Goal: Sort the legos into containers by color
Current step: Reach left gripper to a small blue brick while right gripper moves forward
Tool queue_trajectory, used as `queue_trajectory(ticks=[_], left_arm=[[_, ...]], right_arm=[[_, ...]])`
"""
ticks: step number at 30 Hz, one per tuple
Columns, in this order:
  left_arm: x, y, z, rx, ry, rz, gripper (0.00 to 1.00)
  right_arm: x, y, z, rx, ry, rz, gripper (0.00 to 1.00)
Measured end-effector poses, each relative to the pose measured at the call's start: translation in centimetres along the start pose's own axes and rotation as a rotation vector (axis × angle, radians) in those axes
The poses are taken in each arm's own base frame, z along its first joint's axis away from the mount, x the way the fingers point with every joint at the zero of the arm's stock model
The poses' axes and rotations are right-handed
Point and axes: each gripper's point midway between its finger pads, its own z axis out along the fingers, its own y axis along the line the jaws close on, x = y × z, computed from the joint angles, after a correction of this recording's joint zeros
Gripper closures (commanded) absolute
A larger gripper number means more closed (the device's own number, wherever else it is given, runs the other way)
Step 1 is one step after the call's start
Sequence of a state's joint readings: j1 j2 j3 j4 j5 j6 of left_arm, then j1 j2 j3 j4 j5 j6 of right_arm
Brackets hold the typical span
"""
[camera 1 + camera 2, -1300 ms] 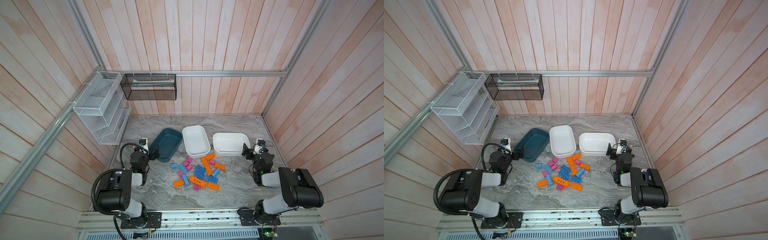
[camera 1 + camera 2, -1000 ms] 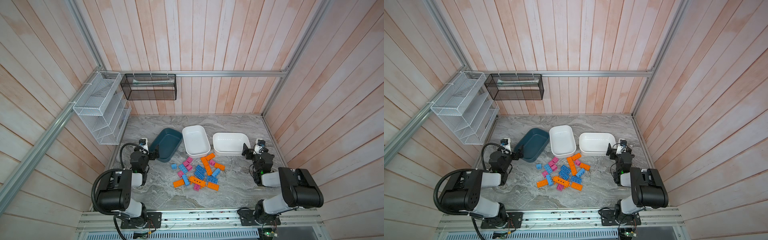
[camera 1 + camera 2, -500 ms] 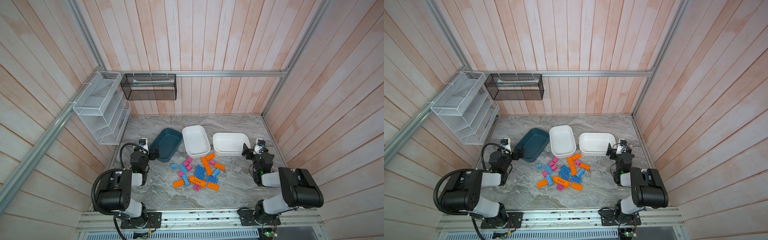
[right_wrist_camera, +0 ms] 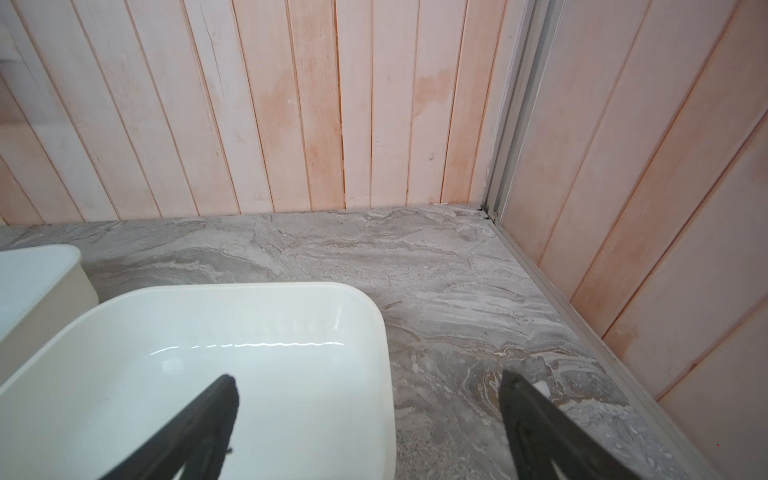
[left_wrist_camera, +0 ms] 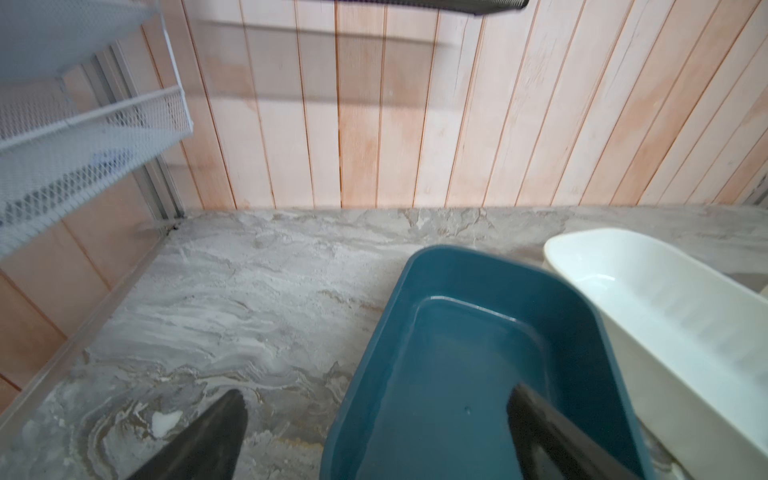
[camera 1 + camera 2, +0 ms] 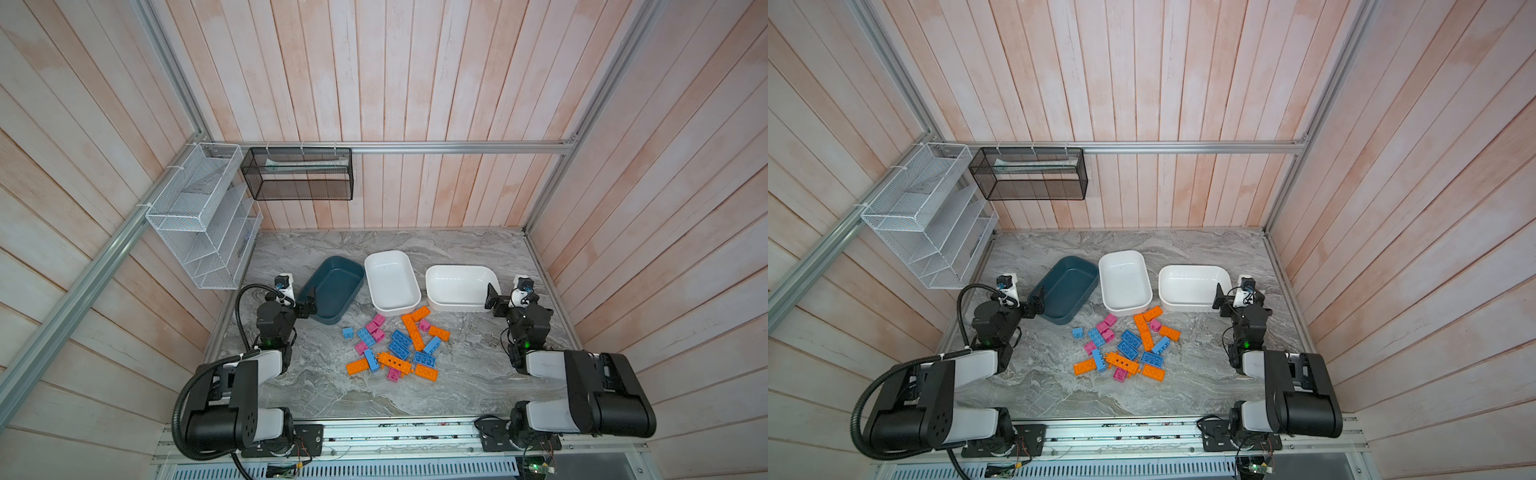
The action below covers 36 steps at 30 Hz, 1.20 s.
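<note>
Teal tub (image 5: 457, 353) cut off, partly behind left tool (image 5: 376, 405)

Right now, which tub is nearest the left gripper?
The dark teal tub: the left gripper hovers above its left edge; the middle white tub and far white tub lie beyond.

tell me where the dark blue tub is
In both top views the dark teal tub sits left of the middle white tub, the open left gripper hovering above its left edge.
</note>
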<state>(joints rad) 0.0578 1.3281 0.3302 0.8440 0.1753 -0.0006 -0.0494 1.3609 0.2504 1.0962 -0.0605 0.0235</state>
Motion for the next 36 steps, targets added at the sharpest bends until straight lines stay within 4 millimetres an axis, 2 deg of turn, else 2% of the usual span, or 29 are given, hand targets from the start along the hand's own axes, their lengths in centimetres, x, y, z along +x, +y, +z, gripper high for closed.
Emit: queue_trajectory(ticks=[3,6,10,12,14,18,26,28,31,34,36], left_arm=[[-2.5,-0.1,-0.6,0.000,-0.014,0.007,0.00],[-5.9,-0.4,-1.3,0.011,-0.032,0.014,0.00],[-9.6,-2.0,-2.5,0.083,-0.013,0.034,0.00],[-10.4,-3.3,-3.1,0.142,0.024,0.057,0.00],[-10.3,-4.9,-3.7,0.213,0.088,0.092,0.00],[-8.4,-8.3,-5.4,0.367,0.242,0.166,0.03],[-1.7,-14.7,-10.9,0.684,0.518,0.370,0.09],[-0.4,-15.8,-11.7,0.736,0.552,0.437,0.12],[1.8,-16.8,-12.1,0.791,0.599,0.531,0.20],[4.5,-17.0,-11.9,0.811,0.661,0.601,0.28],[6.1,-17.0,-11.4,0.819,0.699,0.650,0.29]], right_arm=[[-1.6,0.6,-0.5,-0.032,-0.027,-0.004,0.02],[-3.4,1.6,-0.7,-0.088,-0.040,-0.022,0.02],[-6.5,3.5,-1.1,-0.190,-0.054,-0.052,0.02],[-7.5,4.6,-1.6,-0.245,-0.053,-0.065,0.02],[-8.0,6.1,-2.2,-0.312,-0.035,-0.079,0.02],[-8.1,8.7,-3.6,-0.435,0.032,-0.101,0.02],[-8.6,14.4,-7.1,-0.687,0.150,-0.181,0.02],[-8.3,15.5,-7.8,-0.735,0.176,-0.202,0.02],[-7.2,16.9,-8.8,-0.799,0.222,-0.225,0.02],[-6.2,17.9,-9.6,-0.840,0.261,-0.237,0.02],[-5.9,18.6,-10.1,-0.865,0.270,-0.245,0.02]])
